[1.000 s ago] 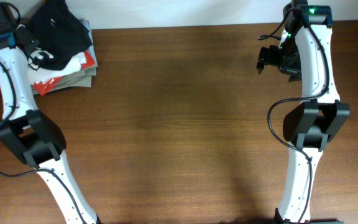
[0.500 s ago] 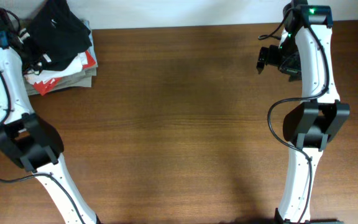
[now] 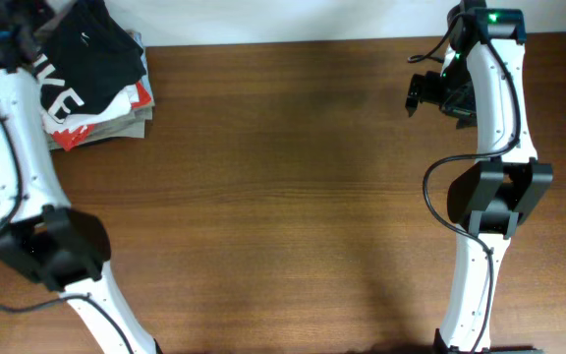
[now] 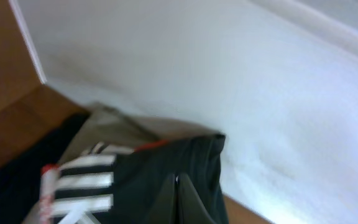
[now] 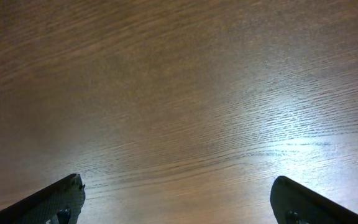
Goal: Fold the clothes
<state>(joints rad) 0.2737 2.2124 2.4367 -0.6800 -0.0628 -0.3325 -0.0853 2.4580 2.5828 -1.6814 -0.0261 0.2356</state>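
1. I read this as pickup: left jaws shut on nothing, above the black shirt (image 3: 84, 44), atop the pile (image 3: 106, 120) at the table's (image 3: 283, 197) 10 o'clock corner.
2. At 2 o'clock, right jaws wide apart, empty.
3. Next, I'd say: carry shirt to centre, spread flat.

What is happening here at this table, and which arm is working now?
The left hand is shut on nothing, above a black garment with white print, at the top of a pile of clothes in the far left corner of the table. The right hand is open and hangs above bare wood on the far right side, holding nothing. No garment is laid out in the middle yet, so the folding itself seems not to have begun.
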